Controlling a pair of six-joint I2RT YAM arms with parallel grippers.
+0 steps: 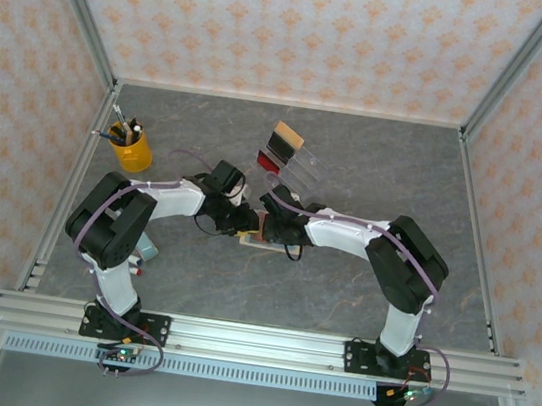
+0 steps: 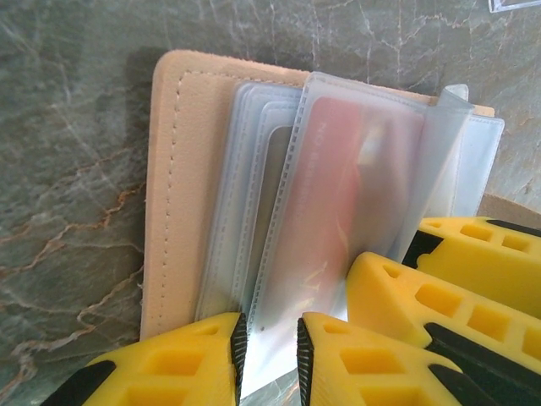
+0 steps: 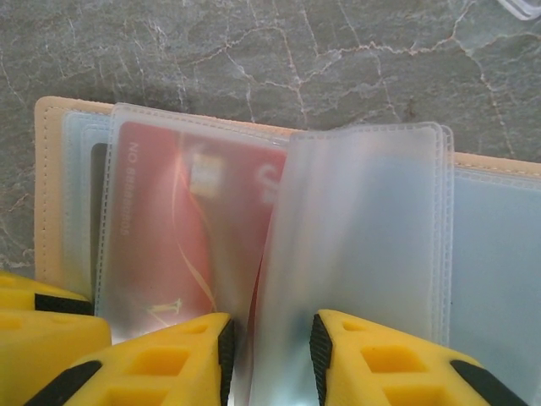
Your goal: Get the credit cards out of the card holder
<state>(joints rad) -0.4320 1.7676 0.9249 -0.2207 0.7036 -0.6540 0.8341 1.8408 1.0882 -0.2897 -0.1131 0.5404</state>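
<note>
Tan leather lies open on the grey table (image 1: 359,296), the card holder (image 2: 182,169) spread flat between both arms. The left gripper (image 2: 269,359) sits nipped on the bottom edge of a clear sleeve (image 2: 355,203) with the red card (image 3: 182,220) inside; the right gripper (image 3: 270,359) seems closed on the neighbouring empty sleeve (image 3: 363,220), though the contact is hard to see. Best to hold the sleeves steady and draw the card straight along its pocket.

My two arms reach inward, wrists low; left claw (image 2: 269,359) and right claw (image 3: 270,359) nearly meet, jaws narrowly parted.
</note>
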